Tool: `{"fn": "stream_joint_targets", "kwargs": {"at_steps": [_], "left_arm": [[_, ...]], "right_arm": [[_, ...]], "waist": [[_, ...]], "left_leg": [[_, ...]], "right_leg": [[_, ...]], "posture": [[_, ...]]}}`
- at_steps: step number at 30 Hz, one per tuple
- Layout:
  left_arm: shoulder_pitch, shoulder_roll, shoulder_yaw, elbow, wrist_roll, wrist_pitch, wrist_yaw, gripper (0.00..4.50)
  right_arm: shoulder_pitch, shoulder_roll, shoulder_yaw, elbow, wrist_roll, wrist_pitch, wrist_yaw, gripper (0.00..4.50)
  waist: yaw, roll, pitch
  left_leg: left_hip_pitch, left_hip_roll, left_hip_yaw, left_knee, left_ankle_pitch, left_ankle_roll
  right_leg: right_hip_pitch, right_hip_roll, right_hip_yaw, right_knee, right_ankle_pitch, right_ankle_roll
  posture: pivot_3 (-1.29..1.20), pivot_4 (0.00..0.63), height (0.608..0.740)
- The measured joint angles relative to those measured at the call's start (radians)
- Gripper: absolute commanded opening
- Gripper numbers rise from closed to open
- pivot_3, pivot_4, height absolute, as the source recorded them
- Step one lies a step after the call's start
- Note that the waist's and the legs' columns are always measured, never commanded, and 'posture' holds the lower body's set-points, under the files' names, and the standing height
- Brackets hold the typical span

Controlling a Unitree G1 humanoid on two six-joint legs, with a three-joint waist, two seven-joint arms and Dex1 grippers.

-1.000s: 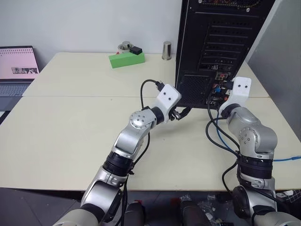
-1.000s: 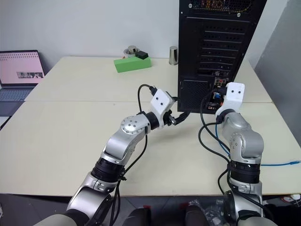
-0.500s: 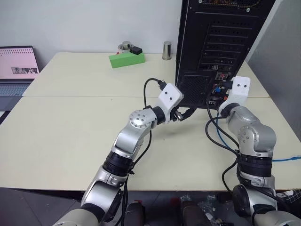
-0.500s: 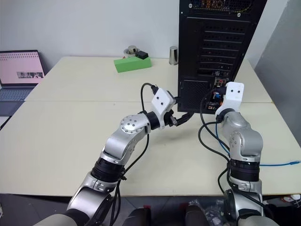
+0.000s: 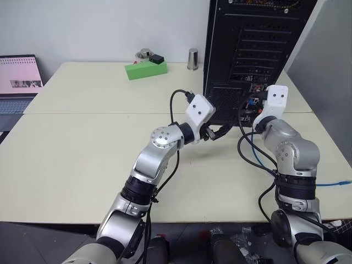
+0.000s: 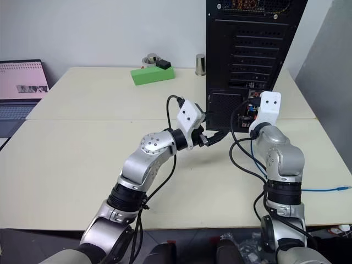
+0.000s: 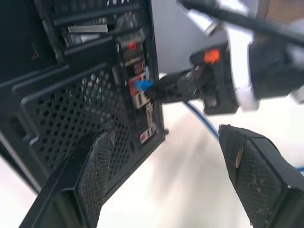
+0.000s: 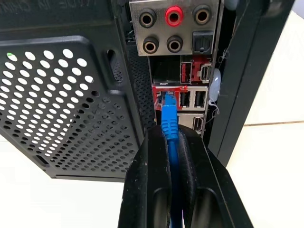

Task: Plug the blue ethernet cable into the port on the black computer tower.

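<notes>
Little has changed since a second ago: right gripper (image 8: 172,156) still pinches the blue ethernet cable (image 8: 169,124), plug at the red-framed port (image 8: 167,96) on the black computer tower (image 5: 250,49); seating likely unfinished. Left gripper (image 7: 168,164) stays spread nearby, empty.

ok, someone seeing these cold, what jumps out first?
The right gripper, shut on the blue ethernet cable, holds the plug at the connector panel low on the rear of the black computer tower; whether it is seated, I cannot tell. The left gripper hangs open beside it, facing the same panel. Far back on the table sits a green box.
</notes>
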State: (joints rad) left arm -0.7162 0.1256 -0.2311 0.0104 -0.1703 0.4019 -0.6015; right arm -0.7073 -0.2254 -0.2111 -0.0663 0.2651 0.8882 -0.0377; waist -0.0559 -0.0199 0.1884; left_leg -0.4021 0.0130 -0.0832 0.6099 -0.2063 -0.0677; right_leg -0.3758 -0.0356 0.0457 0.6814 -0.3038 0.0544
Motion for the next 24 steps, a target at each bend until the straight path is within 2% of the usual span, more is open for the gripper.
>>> {"fn": "stream_joint_targets", "kwargs": {"at_steps": [7, 9, 13, 24], "left_arm": [[-0.002, 0.001, 0.006, 0.000, -0.012, 0.000, -0.001, 3.70], [-0.002, 0.004, 0.006, 0.000, -0.012, 0.000, -0.001, 3.71], [-0.002, 0.006, 0.006, 0.000, -0.012, -0.002, -0.001, 3.71], [-0.035, 0.011, 0.046, 0.026, -0.028, -0.042, -0.019, 3.71]], "right_arm": [[-0.012, -0.003, 0.003, 0.022, -0.008, -0.005, 0.016, 0.00], [-0.011, -0.006, 0.007, 0.022, -0.009, -0.006, 0.023, 0.67], [-0.007, -0.018, 0.006, 0.017, -0.010, -0.021, 0.039, 1.57], [0.126, -0.097, -0.005, -0.151, 0.015, 0.042, 0.107, 3.79]], "waist": [[-0.004, 0.000, 0.000], [-0.004, 0.000, 0.000], [0.000, 0.000, 0.000], [0.010, 0.000, 0.000]], "left_leg": [[0.000, 0.000, 0.001, 0.000, 0.000, 0.000], [0.000, 0.000, 0.001, 0.000, 0.000, 0.000], [0.000, 0.000, 0.000, 0.000, 0.000, 0.000], [-0.006, -0.001, 0.000, 0.000, 0.000, 0.000]], "right_leg": [[0.000, 0.000, 0.001, 0.000, 0.000, 0.000], [0.000, 0.000, 0.001, 0.000, 0.000, 0.000], [0.000, 0.000, 0.000, 0.000, 0.000, 0.000], [-0.005, -0.001, -0.001, -0.001, 0.000, 0.000]], "posture": [[0.00, 0.150, 0.740], [0.00, 0.150, 0.740], [0.00, 0.150, 0.740], [0.00, 0.150, 0.740]]}}
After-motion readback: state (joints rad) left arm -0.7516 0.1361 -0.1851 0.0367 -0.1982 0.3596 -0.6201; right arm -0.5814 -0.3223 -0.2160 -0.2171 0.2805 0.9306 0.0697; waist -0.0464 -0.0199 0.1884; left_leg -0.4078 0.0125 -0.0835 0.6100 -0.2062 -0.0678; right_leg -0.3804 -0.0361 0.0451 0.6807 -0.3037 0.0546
